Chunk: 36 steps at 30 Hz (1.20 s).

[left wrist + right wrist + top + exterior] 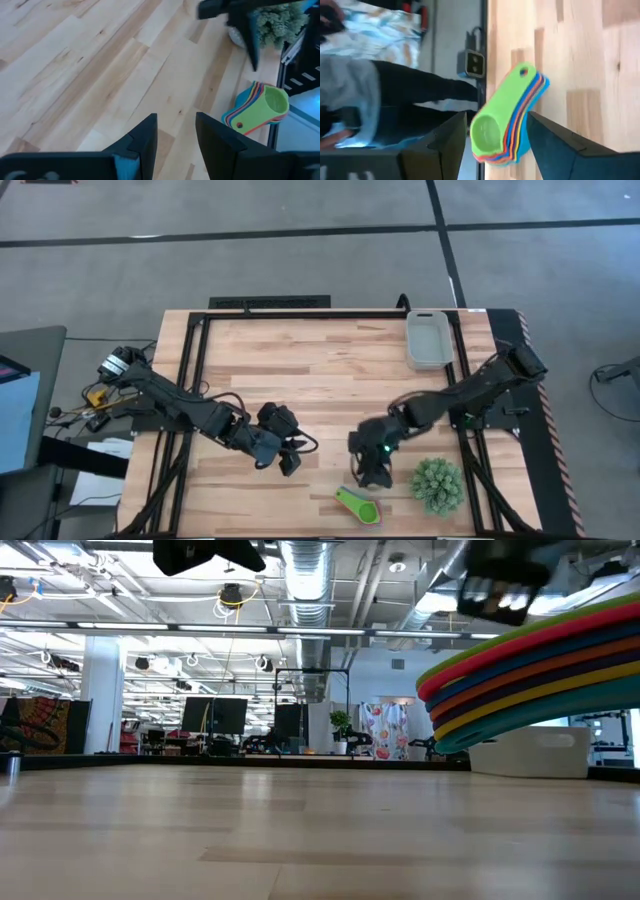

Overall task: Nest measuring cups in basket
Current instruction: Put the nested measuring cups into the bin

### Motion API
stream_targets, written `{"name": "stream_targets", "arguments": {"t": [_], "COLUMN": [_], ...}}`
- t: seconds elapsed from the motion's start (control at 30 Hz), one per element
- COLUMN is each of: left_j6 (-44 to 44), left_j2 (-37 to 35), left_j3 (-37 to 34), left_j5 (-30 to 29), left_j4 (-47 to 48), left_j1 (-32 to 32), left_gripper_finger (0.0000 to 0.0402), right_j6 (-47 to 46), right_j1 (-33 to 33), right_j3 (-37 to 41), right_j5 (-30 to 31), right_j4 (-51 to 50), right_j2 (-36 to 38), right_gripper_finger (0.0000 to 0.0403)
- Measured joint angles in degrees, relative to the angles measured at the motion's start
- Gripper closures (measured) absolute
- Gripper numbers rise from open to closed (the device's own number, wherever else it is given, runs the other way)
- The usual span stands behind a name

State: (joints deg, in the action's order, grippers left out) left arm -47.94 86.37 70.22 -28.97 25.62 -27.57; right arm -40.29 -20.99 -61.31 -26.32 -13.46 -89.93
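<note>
The measuring cups (pixel 358 506) are nested in one stack with the green cup on top. The stack lies flat on the wood by the table's near edge, and also shows as the cups (pixel 260 107), the cups (pixel 507 120) and fanned handles (pixel 540 670). My right gripper (pixel 372 472) hovers just beyond the stack's far side. It is open, and in its wrist view the right gripper (pixel 496 117) has a finger on either side of the stack without touching it. My left gripper (pixel 287 457) is open over bare wood to the stack's left, seen as the left gripper (pixel 175 125). The pale grey basket (pixel 430 338) stands at the far right.
A spiky green plant (pixel 437 485) stands right of the cups, close to my right gripper. A black frame runs around the table's edges. The wood between the arms and toward the basket (pixel 540 752) is bare. A person stands beyond the near edge in the right wrist view.
</note>
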Motion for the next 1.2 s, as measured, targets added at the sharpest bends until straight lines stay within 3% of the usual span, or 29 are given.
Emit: {"name": "stream_targets", "arguments": {"t": [0.37,0.53,0.63,0.73,0.93,1.2], "left_j6": [-5.07,-0.81,4.37,9.19,11.66,16.82], "left_j2": [0.00,0.00,-0.04,-0.12,-0.26,-0.26], "left_j3": [0.00,0.00,0.00,0.00,0.00,0.00], "left_j5": [0.39,1.60,5.01,9.23,11.25,12.83], "left_j4": [4.66,7.70,9.93,10.77,11.20,12.14], "left_j1": [1.27,0.70,1.64,3.30,4.48,5.00], "left_gripper_finger": [0.0281,0.0281,0.0281,0.0281,0.0281,0.0281], "right_j6": [-8.31,-10.69,-10.61,-7.86,-6.14,-8.20], "right_j1": [-17.03,-23.68,-25.05,-25.87,-26.63,-28.41], "right_j3": [-0.78,-5.30,-9.41,-14.97,-25.21,-31.44], "right_j5": [26.33,34.75,34.63,30.41,25.08,22.96], "right_j4": [-4.72,-12.88,-16.61,-19.52,-24.88,-24.87], "right_j2": [0.60,0.37,-2.41,-7.37,-18.16,-26.22], "right_gripper_finger": [0.0237,0.0286,0.0317,0.0345,0.0392,0.0381]}}
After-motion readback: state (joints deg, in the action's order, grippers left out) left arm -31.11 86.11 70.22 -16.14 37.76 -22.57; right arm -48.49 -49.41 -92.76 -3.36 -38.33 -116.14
